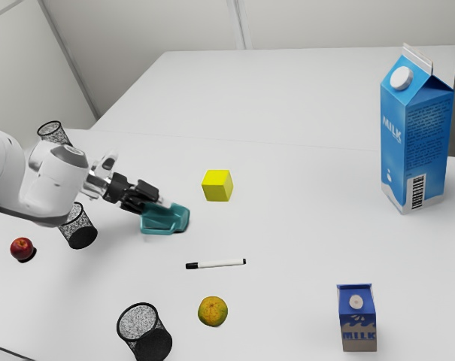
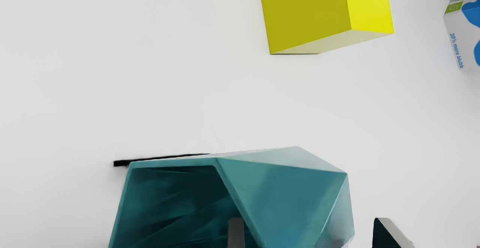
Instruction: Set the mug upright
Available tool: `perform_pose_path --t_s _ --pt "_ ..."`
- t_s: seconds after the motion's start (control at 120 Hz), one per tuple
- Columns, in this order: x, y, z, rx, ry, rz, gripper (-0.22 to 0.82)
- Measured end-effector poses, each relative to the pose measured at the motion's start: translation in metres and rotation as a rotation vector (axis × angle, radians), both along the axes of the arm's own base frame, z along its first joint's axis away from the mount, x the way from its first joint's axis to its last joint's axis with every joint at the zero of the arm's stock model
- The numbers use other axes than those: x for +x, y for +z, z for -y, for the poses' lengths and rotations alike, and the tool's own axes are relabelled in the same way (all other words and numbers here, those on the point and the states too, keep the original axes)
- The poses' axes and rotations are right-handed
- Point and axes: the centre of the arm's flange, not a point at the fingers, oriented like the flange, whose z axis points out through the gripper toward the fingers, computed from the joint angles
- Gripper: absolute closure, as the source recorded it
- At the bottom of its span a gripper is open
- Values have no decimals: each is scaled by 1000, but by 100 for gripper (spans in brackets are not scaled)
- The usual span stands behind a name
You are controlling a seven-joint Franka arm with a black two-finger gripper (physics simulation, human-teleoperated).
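Observation:
My gripper (image 1: 153, 200) is low over the table, right at the teal mug (image 1: 164, 219), which lies on its side. Seen from the wrist, the mug (image 2: 285, 195) shows its dark open mouth and its faceted outer wall. The gripper (image 2: 313, 233) is open there: one fingertip overlaps the mouth by the rim, and the other stands past the mug's far end with white table between them. Whether the first finger touches the mug cannot be told.
A yellow cube (image 1: 217, 186) sits near the mug. A marker (image 1: 219, 263), an orange fruit (image 1: 213, 310), a small milk carton (image 1: 357, 320) and a tall one (image 1: 415, 135) are farther off. Mesh cups (image 1: 144, 331) and an apple (image 1: 21, 249) stand toward the exterior view's left.

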Motion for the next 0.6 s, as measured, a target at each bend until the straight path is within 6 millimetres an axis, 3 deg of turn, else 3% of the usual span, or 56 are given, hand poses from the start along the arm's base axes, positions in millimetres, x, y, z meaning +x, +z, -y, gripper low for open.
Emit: perform_pose_path --t_s 0.125,0.3,0.6 --pt "0 4 0 -5 -11 28 53" --pt "2 22 1 7 -34 82 68" --pt "4 70 14 50 -94 187 76"
